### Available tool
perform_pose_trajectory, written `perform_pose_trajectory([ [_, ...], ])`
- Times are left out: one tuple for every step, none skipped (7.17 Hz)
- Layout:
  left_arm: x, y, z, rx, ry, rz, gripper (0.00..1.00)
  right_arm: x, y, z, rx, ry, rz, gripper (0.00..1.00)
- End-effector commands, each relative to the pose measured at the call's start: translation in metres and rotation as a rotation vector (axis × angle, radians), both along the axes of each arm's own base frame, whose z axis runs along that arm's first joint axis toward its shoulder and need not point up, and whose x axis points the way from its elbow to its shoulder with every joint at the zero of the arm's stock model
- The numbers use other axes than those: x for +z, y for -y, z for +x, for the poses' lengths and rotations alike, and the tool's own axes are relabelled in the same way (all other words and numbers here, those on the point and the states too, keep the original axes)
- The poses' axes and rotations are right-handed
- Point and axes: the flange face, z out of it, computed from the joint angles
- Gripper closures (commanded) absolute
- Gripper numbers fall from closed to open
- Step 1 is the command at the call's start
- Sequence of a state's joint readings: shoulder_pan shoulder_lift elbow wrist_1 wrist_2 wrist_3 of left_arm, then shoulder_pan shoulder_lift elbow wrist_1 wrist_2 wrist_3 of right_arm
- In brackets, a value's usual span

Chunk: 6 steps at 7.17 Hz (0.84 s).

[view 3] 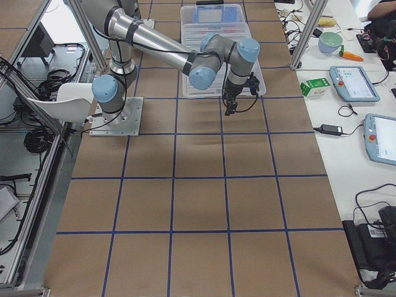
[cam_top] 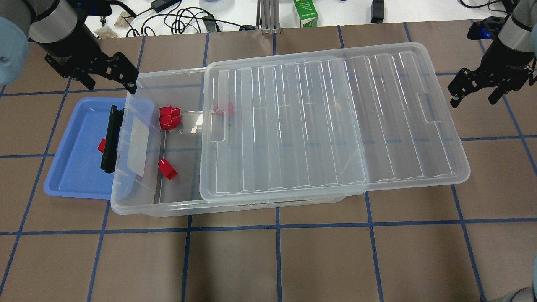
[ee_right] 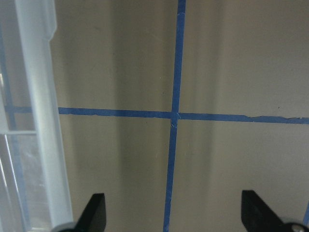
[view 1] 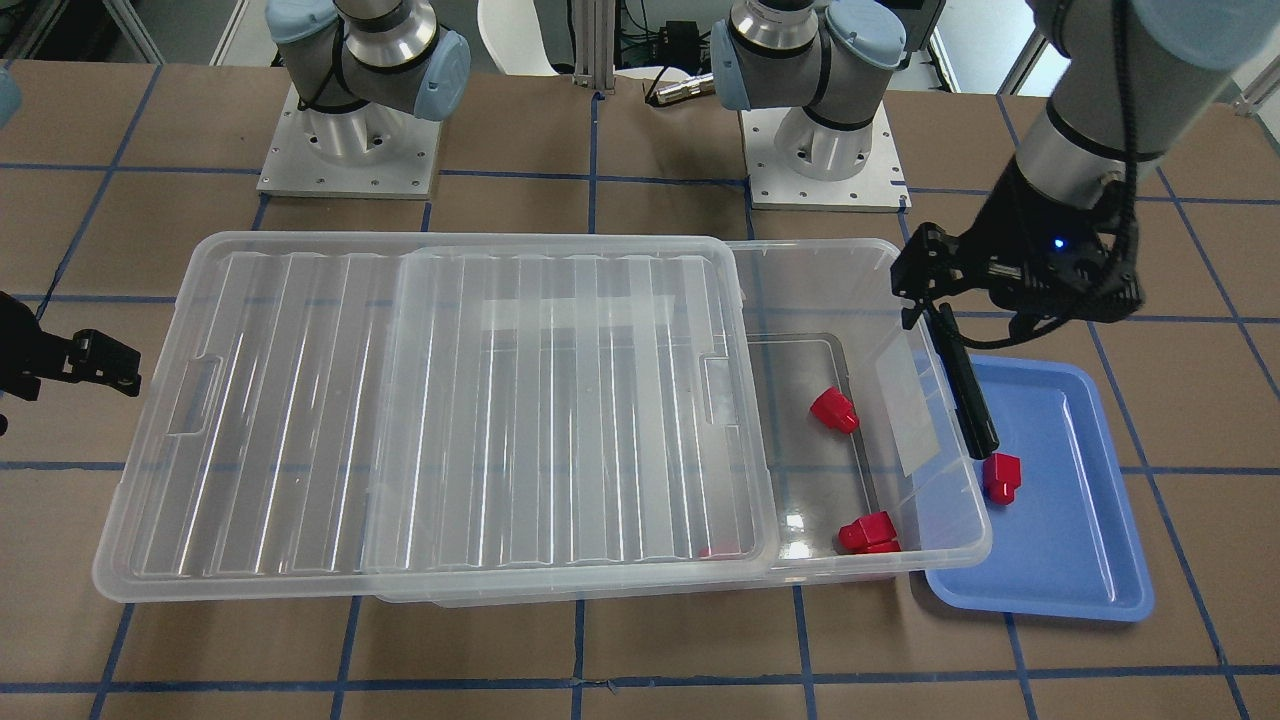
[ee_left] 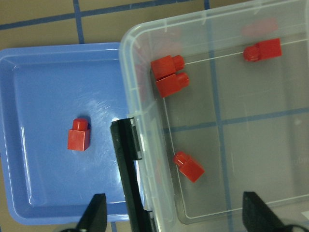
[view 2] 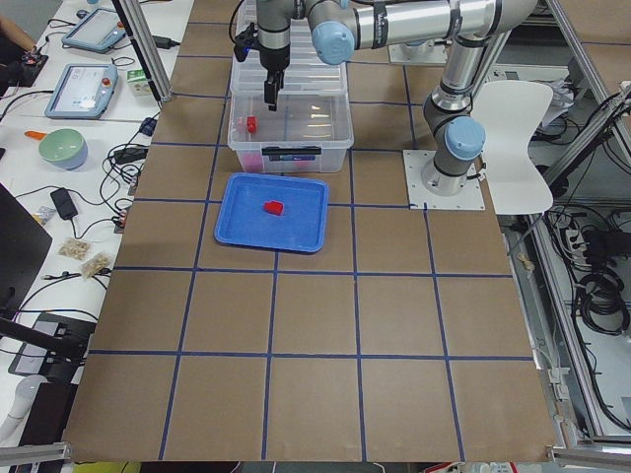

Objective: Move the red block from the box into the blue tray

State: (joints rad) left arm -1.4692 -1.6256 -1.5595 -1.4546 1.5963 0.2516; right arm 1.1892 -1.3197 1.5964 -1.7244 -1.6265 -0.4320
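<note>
One red block [view 1: 1001,476] lies in the blue tray [view 1: 1060,560]; it also shows in the overhead view [cam_top: 102,145] and the left wrist view [ee_left: 78,135]. The clear box [cam_top: 159,205] stands beside the tray, its ribbed lid [cam_top: 335,121] slid aside so the tray-side end is uncovered. Four more red blocks [cam_top: 169,116] [cam_top: 168,169] [cam_top: 223,110] lie inside it. My left gripper [cam_top: 110,82] is open and empty, above the far corner where box and tray meet. My right gripper [cam_top: 474,94] is open and empty, beyond the lid's other end.
A black latch [view 1: 965,385] on the box's end wall hangs over the tray's near rim. The lid overhangs the box toward my right gripper. The arm bases [view 1: 825,150] stand behind the box. Brown table with blue tape lines lies all around.
</note>
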Motion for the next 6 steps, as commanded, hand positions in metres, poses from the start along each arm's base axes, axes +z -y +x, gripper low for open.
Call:
perform_pose_trajectory([
  [0.002, -0.014, -0.048, 0.071, 0.009, -0.011, 0.00, -0.002, 0.001, 0.009, 0.011, 0.004, 0.006, 0.00],
  [-0.001, -0.015, -0.050, 0.083, 0.007, 0.007, 0.00, -0.005, 0.002, 0.009, 0.011, 0.008, 0.013, 0.00],
  [0.009, -0.016, -0.046, 0.093, -0.005, -0.005, 0.00, -0.009, 0.003, 0.008, 0.010, 0.012, 0.019, 0.00],
  [0.014, -0.018, -0.041, 0.101, -0.006, -0.002, 0.00, -0.009, 0.004, 0.008, 0.010, 0.012, 0.019, 0.00],
  [0.016, -0.014, -0.029, 0.128, -0.014, -0.010, 0.00, -0.008, 0.003, 0.010, 0.009, 0.011, 0.018, 0.00],
  [0.020, -0.015, -0.027, 0.132, -0.018, -0.014, 0.00, -0.009, 0.004, 0.018, 0.020, 0.010, 0.020, 0.00],
])
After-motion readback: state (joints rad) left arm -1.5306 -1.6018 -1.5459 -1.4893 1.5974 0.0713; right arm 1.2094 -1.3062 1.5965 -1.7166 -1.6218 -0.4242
